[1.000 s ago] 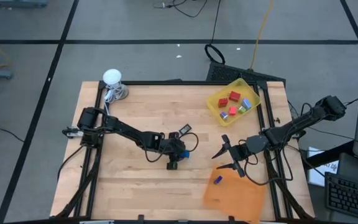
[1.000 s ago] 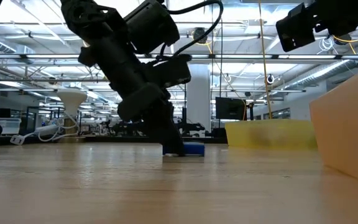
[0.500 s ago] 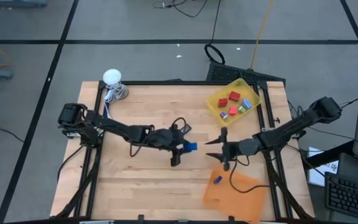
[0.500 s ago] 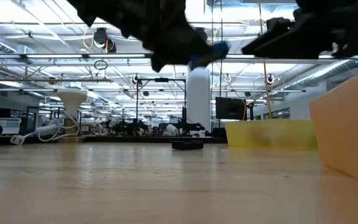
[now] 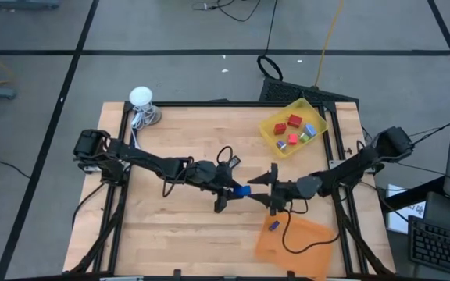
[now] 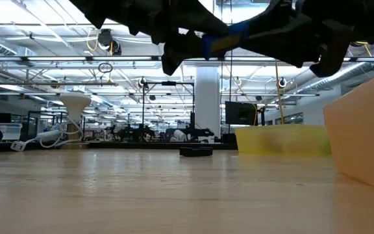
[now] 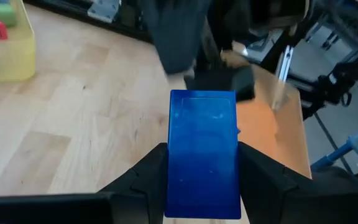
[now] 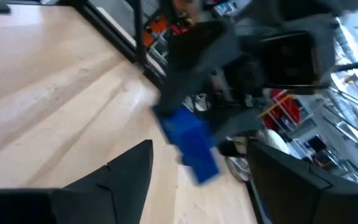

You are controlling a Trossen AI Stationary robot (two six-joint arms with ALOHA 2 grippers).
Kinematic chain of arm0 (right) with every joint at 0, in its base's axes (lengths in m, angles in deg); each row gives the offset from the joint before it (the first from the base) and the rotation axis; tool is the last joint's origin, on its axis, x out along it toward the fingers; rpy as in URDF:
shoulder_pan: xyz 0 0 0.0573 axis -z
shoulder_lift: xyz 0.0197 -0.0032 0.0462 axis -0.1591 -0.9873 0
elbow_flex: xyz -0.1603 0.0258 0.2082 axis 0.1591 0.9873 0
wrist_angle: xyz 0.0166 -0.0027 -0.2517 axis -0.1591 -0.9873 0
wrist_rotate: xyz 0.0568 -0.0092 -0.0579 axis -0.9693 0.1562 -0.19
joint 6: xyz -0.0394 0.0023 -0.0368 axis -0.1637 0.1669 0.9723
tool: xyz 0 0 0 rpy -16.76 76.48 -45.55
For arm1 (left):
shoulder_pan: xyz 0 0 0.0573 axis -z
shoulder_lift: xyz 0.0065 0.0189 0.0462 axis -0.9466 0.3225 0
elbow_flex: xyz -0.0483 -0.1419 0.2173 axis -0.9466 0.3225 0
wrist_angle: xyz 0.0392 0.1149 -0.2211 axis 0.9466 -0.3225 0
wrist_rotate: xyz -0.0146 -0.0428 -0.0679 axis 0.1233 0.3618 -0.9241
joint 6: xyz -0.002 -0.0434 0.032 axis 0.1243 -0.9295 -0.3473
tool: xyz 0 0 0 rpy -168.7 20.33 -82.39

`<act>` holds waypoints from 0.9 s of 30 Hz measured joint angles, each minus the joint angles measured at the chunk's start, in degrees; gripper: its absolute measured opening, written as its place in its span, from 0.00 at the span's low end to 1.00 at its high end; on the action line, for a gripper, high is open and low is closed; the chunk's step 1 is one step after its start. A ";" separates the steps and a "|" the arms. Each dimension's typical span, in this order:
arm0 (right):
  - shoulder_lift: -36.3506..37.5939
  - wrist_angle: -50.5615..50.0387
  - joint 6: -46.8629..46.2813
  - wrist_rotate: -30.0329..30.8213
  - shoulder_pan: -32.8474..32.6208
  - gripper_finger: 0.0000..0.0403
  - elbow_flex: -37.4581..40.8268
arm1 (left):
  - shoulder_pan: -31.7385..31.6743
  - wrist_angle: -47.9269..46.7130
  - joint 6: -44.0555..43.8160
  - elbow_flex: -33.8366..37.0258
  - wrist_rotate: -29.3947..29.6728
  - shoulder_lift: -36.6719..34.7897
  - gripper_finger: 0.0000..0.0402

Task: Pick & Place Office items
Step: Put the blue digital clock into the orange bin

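Handing the dark blue block [image 5: 241, 190] across is judged the step in hand. The left gripper [image 5: 233, 190] has its fingers [image 7: 145, 180] clamped on the block's sides, carrying it above the middle of the counter [image 5: 170, 140]. The right gripper [image 5: 270, 189] faces it, just beside the block, fingers [image 8: 129, 168] spread wide and empty.

To do this well: centre the block between the right fingers before closing, close on the free end, and release the left grip only once the right grip is firm.

Count:
- Held block: one.
- Yellow tray [image 5: 272, 129]: about five small pieces, red, pink and light blue; the exact number is hard to tell.
- Orange tray [image 5: 307, 242]: one small blue piece [image 5: 273, 225].
- Black piece [image 6: 195, 151] on the counter: one.
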 joint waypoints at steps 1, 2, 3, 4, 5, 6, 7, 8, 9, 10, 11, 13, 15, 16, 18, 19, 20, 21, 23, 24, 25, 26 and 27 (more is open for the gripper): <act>-0.67 0.54 -0.02 -0.98 0.27 0.62 0.00 | 0.00 0.40 -0.07 -0.01 -0.01 -0.01 0.38; -1.17 0.63 -0.15 -1.49 0.56 0.61 0.00 | -0.01 0.54 -0.08 -0.02 -0.02 -0.05 0.38; -1.60 0.63 -0.35 -2.31 0.81 0.59 0.00 | -0.05 0.53 -0.08 -0.02 -0.02 -0.07 0.38; -1.90 0.95 -0.68 -2.84 1.06 0.58 0.00 | -0.07 0.44 -0.13 -0.02 -0.01 -0.07 0.38; -2.10 1.43 -0.76 -3.49 1.20 0.56 0.00 | -0.04 0.06 -0.37 -0.02 -0.01 -0.07 0.38; -2.25 2.02 -0.78 -4.24 1.29 0.54 0.00 | -0.04 -0.25 -0.80 -0.02 -0.02 -0.07 0.38; -2.41 2.46 -0.80 -4.39 1.43 0.52 0.00 | -0.04 -0.24 -1.15 -0.02 -0.02 -0.07 0.38; -2.43 2.74 -0.75 -4.46 1.45 0.49 0.00 | -0.04 -0.30 -1.21 -0.02 -0.04 -0.07 0.38; -2.43 3.03 -0.74 -4.42 1.47 0.47 0.00 | -0.04 -0.35 -1.21 -0.02 -0.04 -0.07 0.38; -2.43 3.42 -0.76 -4.43 1.49 0.44 0.00 | -0.04 -0.34 -1.23 -0.02 -0.07 -0.07 0.38; -2.43 3.68 -0.76 -4.45 1.51 0.41 0.00 | -0.04 -0.34 -1.30 -0.02 -0.09 -0.07 0.38; -2.43 3.79 -0.74 -4.98 1.51 0.35 0.00 | -0.04 -0.31 -1.34 -0.02 -0.10 -0.07 0.38; -2.43 3.91 -0.75 -5.66 1.52 0.29 0.00 | -0.02 -0.23 -1.67 -0.02 -0.30 -0.07 0.39; -2.43 3.89 -0.69 -5.75 1.53 0.26 0.00 | 0.00 -0.21 -2.18 -0.02 -0.36 -0.07 0.40; -2.43 3.65 -0.49 -5.72 1.51 0.20 0.00 | -0.04 -0.17 -3.69 -0.02 -0.67 -0.07 0.42; -2.43 3.65 -0.50 -5.69 1.52 0.17 0.00 | -0.04 -0.26 -4.13 -0.02 -0.74 -0.07 0.43; -2.41 3.71 -0.56 -5.75 1.54 0.14 0.00 | -0.02 -0.36 -4.49 -0.02 -0.72 -0.06 0.44; -2.41 3.77 -0.69 -5.79 1.55 0.13 0.00 | -0.02 -0.38 -4.69 -0.02 -0.70 -0.04 0.45; -2.41 3.78 -1.69 -6.46 1.57 0.13 0.00 | 0.00 -0.34 -4.73 -0.02 -0.59 -0.04 0.45; -2.41 3.76 -2.92 -6.68 1.58 0.13 0.00 | 0.04 -0.32 -4.43 -0.02 -0.45 -0.04 0.46; -2.39 3.67 -4.38 -6.71 1.58 0.13 0.00 | 0.04 -0.22 -3.64 -0.02 -0.43 -0.04 0.46; -2.19 3.37 -5.71 -6.72 1.58 0.13 0.00 | -0.07 -0.07 -2.65 -0.02 -0.41 -0.04 0.46; -1.91 2.90 -6.96 -6.71 1.58 0.13 0.00 | -0.27 0.03 -1.48 -0.02 -0.54 -0.07 0.46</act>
